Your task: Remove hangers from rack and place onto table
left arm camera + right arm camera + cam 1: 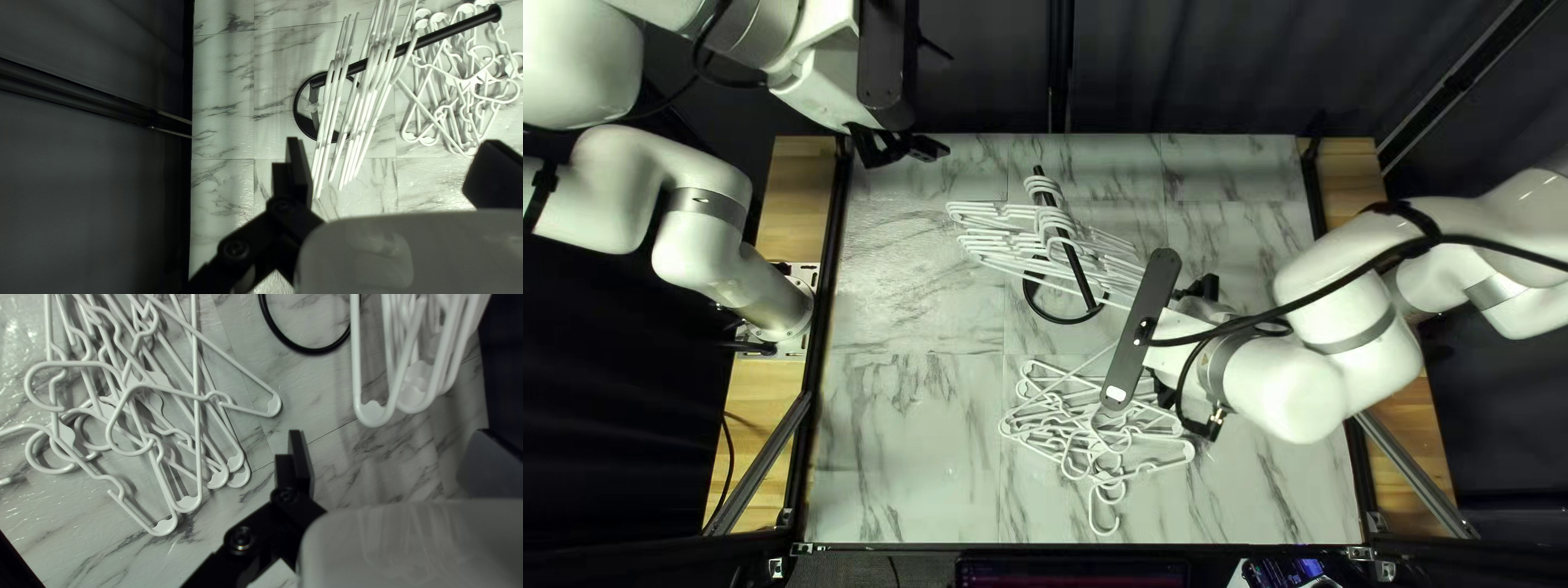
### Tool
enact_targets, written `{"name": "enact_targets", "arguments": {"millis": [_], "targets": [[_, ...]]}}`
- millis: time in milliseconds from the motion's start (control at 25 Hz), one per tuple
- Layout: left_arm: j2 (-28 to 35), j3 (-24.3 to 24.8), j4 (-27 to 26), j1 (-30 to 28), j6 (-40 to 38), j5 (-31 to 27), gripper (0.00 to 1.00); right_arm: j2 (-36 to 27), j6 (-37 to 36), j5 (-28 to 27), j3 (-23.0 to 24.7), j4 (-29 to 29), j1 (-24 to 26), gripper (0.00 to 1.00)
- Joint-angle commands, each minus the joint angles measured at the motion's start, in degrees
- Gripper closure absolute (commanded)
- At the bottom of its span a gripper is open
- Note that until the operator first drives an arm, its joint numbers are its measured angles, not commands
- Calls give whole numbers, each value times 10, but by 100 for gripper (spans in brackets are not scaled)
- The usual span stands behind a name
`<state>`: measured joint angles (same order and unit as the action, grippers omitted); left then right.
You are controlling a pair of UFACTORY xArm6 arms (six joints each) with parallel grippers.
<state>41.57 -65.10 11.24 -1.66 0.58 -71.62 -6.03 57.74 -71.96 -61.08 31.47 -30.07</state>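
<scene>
Several white hangers (1002, 245) hang on the black rack (1081, 272) in the top left view. Nearer the table's front edge lies a tangled pile of white hangers (1073, 436). My left gripper (904, 147) is up at the far left of the rack; in its wrist view the left gripper (395, 169) is open, the racked hangers (368, 98) ahead of it. My right gripper (1203, 289) is partly hidden by its mount, right of the rack and pile. From its wrist, the right gripper (395, 463) is open and holds nothing, between pile (188, 501) and racked hangers (373, 411).
The marble-patterned table (904, 436) has bare surface left of the rack and pile. Dark rails run along its sides, with wooden strips (801, 196) beyond them. My right arm (1318, 359) reaches across the table's right half.
</scene>
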Motion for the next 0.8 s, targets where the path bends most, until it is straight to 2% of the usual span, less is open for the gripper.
{"name": "enact_targets", "arguments": {"millis": [40,400,800], "targets": [[0,0,0,0,0,0,0,-15,5,51,34,5,13,0],[0,0,0,0,0,0,0,-47,15,137,101,19,33,0],[0,0,0,0,0,0,0,-59,6,168,125,21,56,0]]}}
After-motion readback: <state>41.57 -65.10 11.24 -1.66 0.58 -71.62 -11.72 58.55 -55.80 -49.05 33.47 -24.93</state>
